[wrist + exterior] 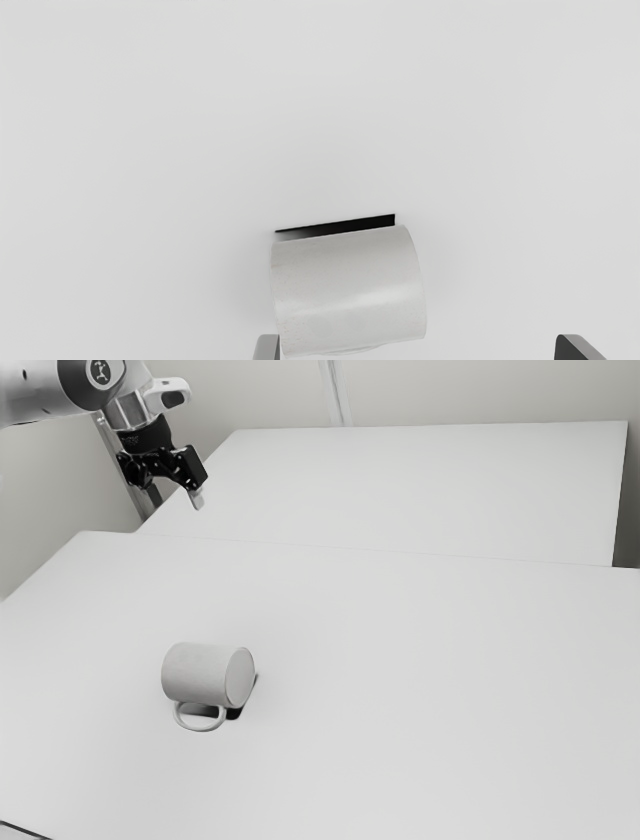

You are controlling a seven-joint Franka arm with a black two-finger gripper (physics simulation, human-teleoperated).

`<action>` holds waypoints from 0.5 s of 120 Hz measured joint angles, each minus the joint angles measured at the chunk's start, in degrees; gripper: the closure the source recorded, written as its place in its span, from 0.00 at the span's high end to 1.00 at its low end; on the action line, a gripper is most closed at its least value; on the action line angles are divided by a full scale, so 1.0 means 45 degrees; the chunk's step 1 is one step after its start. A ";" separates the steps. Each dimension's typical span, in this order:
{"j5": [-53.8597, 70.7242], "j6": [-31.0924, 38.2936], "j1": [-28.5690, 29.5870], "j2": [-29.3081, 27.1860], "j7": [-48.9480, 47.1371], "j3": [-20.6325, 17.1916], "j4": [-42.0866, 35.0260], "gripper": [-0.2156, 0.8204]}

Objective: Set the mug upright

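Note:
The gripper (pixel 175 499) hangs at the exterior view's upper left, high above the table and well apart from the mug. A pale grey mug (pixel 195 674) lies on its side, its round end facing the exterior view's right and its handle pointing toward that view's bottom edge. In the wrist view the mug (pixel 350 290) lies below the hand, nearer to one fingertip than the other. The gripper (pixel 417 347) is open, its two tips wide apart with nothing held between them.
A white table (pixel 420 690) carries the mug, with a dark patch beside it on the surface. Beyond a thin seam, another white surface (pixel 400 480) extends toward the wall. A dark-edged object (pixel 25 830) shows at the exterior view's lower left corner.

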 joint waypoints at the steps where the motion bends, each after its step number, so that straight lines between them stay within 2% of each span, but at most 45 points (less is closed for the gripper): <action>1: 0.0000 0.0005 0.0000 0.0000 0.0005 0.0000 -0.0002 0.79; 36: -0.0035 0.0110 -0.0016 -0.0047 0.0158 0.0000 -0.0178 0.79; 48: -0.0136 0.0041 -0.0017 -0.0436 0.0211 0.0027 -0.0865 0.79; 60: -0.1276 -0.0144 -0.0099 -0.0822 0.0378 0.0587 -0.1250 0.79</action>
